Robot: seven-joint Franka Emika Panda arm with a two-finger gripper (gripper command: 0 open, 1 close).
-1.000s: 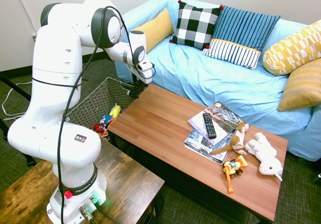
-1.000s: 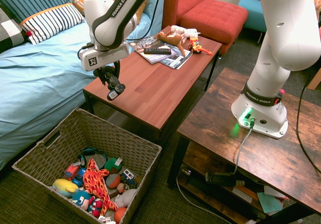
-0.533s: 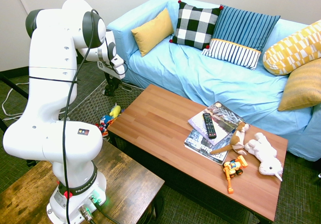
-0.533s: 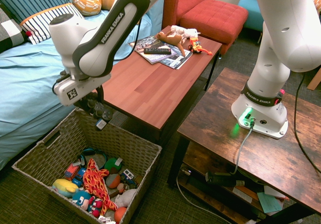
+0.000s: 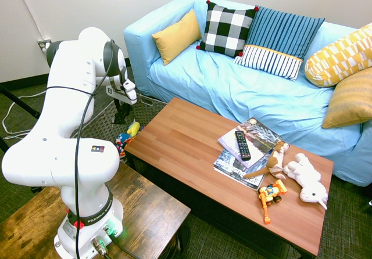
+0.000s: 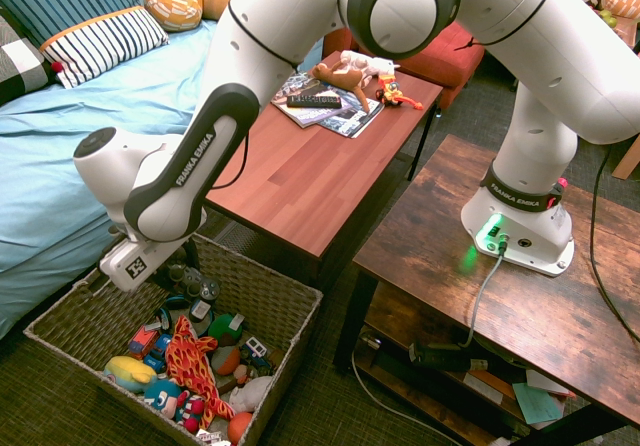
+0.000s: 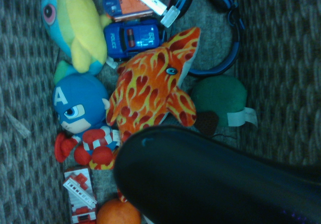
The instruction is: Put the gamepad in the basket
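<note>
The woven basket (image 6: 285, 311), here a stiff rectangular tub of tan-grey wicker with sloping sides and a slot handle in its end wall, stands on the dark carpet below the near left corner of the coffee table (image 6: 300, 181). Its floor is crowded with soft and hard toys: a yellow-and-teal plush (image 7: 75, 25), a round-headed blue hero doll (image 7: 77, 108) with a white letter on its brow, a flame-patterned orange plush fish (image 7: 150, 91), small boxy toy cars (image 7: 131, 33), a green fuzzy ball (image 7: 219, 96) and a glossy blue-black headphone band (image 7: 231, 38). Above that heap, inside the basket's rim near its table-side wall, the gripper (image 6: 185, 284) points straight down with its fingers clamped on the gamepad (image 6: 197, 286), a small matte black controller with rounded horn-like grips; in the wrist view it fills the lower part as a smooth dark curved bulk (image 7: 210, 179). It hangs in the grip, just above the toys. To the right, the table's top is smooth reddish wood planking; at its far end lie glossy magazines (image 6: 325, 111) with a slim black remote (image 6: 313, 100) on top, beside a brown plush (image 6: 335, 74) and a white plush (image 6: 365, 63).
</note>
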